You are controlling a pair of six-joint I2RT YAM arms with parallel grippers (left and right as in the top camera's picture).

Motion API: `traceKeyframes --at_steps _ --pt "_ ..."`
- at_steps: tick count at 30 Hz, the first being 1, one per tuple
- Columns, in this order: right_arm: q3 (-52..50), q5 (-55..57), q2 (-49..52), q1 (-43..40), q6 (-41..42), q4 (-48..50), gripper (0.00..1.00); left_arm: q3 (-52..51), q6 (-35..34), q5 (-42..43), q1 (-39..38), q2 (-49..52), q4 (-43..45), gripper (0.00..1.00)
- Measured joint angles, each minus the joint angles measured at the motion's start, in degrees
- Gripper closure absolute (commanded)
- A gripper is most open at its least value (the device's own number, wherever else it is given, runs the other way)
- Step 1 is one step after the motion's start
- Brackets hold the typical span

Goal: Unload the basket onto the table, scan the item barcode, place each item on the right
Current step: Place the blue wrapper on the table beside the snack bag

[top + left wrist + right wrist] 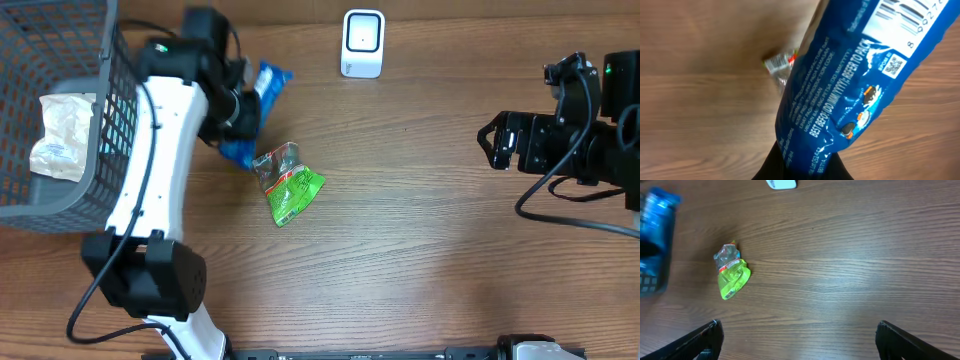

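My left gripper [240, 115] is shut on one end of a blue snack packet [268, 80], holding it above the table at the back left. In the left wrist view the blue packet [840, 90] runs up from the gripper [807, 167], and its barcode [910, 15] shows at the top right. The white scanner [362, 43] stands at the back centre, right of the packet. My right gripper [490, 143] hangs open and empty at the right side; in its own view the gripper [797, 330] has bare wood between wide-apart fingers.
A green and clear packet [288, 185] lies on the wood just below the held packet, also seen as the green packet [730, 272]. A grey wire basket [105, 130] at the far left holds a pale bag [60, 135].
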Motion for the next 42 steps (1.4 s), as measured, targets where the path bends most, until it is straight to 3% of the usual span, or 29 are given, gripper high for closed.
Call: traceKeyframes --at_steps 7,14,17,19,21,24,32,36,42 --pt "0.0 0.15 1.44 0.0 0.02 -0.24 0.02 -19.78 -5.35 -1.05 -0.17 0.02 15.45 0.96" --pt "0.0 0.33 2.99 0.0 0.02 -0.46 0.02 -28.41 -9.46 -1.09 -0.17 0.02 20.55 0.96" --pt "0.0 0.33 3.23 0.0 0.02 -0.42 0.02 -28.5 -9.66 -1.22 -0.17 0.02 20.46 0.62" --pt "0.0 0.33 3.23 0.0 0.02 -0.44 0.02 -28.5 -9.42 -0.98 -0.17 0.02 20.35 0.5" --pt "0.0 0.31 3.23 0.0 0.0 -0.42 0.02 -28.46 -9.07 -0.55 -0.17 0.02 19.93 0.45" --pt "0.0 0.31 3.23 0.0 0.04 -0.42 0.02 -27.56 -8.81 0.48 -0.17 0.02 17.55 0.48" --pt "0.0 0.33 3.23 0.0 0.04 -0.44 0.02 -10.19 -5.92 1.33 -0.17 -0.02 7.63 0.5" --pt "0.0 0.33 3.23 0.0 0.0 -0.35 0.01 4.17 -3.91 -1.62 0.44 -0.63 3.41 0.36" --pt "0.0 0.33 3.23 0.02 0.0 -0.22 0.01 26.62 -1.07 -6.47 8.98 -2.49 -0.07 0.26"
